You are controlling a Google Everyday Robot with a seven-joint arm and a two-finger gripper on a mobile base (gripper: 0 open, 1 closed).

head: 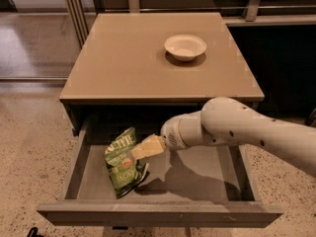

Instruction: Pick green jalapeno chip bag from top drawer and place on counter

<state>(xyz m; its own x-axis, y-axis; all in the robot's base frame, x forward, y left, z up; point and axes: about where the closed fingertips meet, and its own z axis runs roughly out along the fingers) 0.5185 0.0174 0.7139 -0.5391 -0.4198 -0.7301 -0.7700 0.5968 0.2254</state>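
The green jalapeno chip bag point(120, 172) lies crumpled in the left half of the open top drawer point(202, 179), its white lettering facing up. My gripper point(143, 148) reaches in from the right on a white arm and sits over the bag's upper right part, at its orange emblem. Its cream tip overlaps the bag, and I cannot tell whether it touches it. The tan counter point(123, 58) lies above and behind the drawer.
A shallow white bowl point(185, 47) stands on the counter's back right. The drawer's thick front panel point(158, 214) is nearest the camera. Speckled floor point(29, 147) lies to the left. A dark cabinet face point(286, 68) is on the right.
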